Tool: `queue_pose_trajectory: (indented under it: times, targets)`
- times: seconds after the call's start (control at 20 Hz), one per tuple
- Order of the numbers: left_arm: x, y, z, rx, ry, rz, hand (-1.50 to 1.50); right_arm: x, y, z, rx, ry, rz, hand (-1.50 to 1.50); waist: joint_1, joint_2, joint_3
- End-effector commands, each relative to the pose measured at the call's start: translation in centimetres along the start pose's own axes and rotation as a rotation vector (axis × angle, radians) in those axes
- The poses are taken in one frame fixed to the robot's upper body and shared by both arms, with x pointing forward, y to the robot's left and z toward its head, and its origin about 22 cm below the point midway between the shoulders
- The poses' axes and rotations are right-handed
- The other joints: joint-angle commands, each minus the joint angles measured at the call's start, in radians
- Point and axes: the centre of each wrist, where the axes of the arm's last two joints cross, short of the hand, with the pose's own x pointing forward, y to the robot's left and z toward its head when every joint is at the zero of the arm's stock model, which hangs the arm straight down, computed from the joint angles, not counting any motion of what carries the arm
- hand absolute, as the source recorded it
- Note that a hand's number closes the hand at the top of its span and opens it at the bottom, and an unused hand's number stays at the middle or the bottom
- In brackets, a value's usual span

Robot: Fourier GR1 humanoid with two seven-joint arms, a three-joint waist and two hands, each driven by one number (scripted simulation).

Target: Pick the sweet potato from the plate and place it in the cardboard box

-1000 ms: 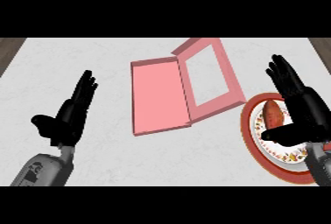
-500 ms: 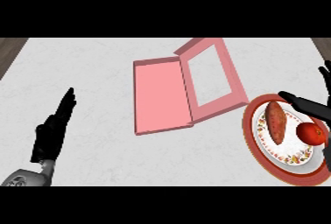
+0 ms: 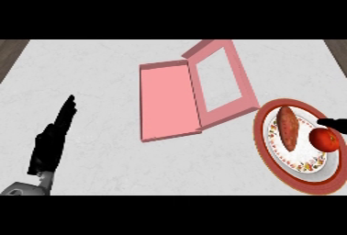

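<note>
A reddish-brown sweet potato (image 3: 288, 128) lies lengthwise on the left part of a red-rimmed patterned plate (image 3: 298, 181) at the right of the counter. A pink cardboard box (image 3: 168, 102) lies open in the middle, its windowed lid (image 3: 227, 112) folded out to the right, close to the plate. Only a small black part of my right hand (image 3: 333, 121) shows at the right edge, just right of the sweet potato and apart from it. My left hand (image 3: 49, 147) stands at the lower left, open, seen edge-on with fingers pointing up, holding nothing.
A red tomato (image 3: 325, 139) sits on the plate to the right of the sweet potato, just below my right hand. The white marble counter (image 3: 102, 69) stretches around the box. A dark wooden floor shows at the top corners.
My right hand has drawn back to the right, off the plate, uncovering the sweet potato and tomato. My left hand has sunk toward the lower left and turned edge-on.
</note>
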Motion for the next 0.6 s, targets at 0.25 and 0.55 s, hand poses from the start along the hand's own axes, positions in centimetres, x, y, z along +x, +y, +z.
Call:
queue_pose_trajectory:
  times: [0.25,0.55]
  targets:
    - [-0.7,-1.5,0.8,-0.012,-0.009,-0.004,0.0,3.9,-3.1,-1.5,0.466,0.221,0.419,-1.5,0.012,0.001,-0.002]
    - [0.2,-0.7,0.2,0.018,0.005,-0.014,0.0,5.2,0.0,-1.3,0.631,0.282,0.427,-1.5,-0.006,-0.002,0.0]
